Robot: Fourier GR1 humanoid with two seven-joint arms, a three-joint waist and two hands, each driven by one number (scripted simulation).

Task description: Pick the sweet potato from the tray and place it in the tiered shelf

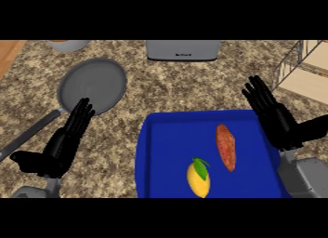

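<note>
An orange-brown sweet potato lies lengthwise on the blue tray, right of the tray's middle. My right hand hovers over the tray's right edge, open with fingers straight and thumb spread to the right, just right of the sweet potato and apart from it. My left hand stands open left of the tray, fingers pointing up over the counter. The tiered shelf, of wire and pale wood, shows at the upper right corner, partly cut off.
A yellow lemon with a green leaf lies on the tray near its front. A grey frying pan sits at the upper left, its handle running down-left. A grey toaster and a grey bowl stand at the back.
</note>
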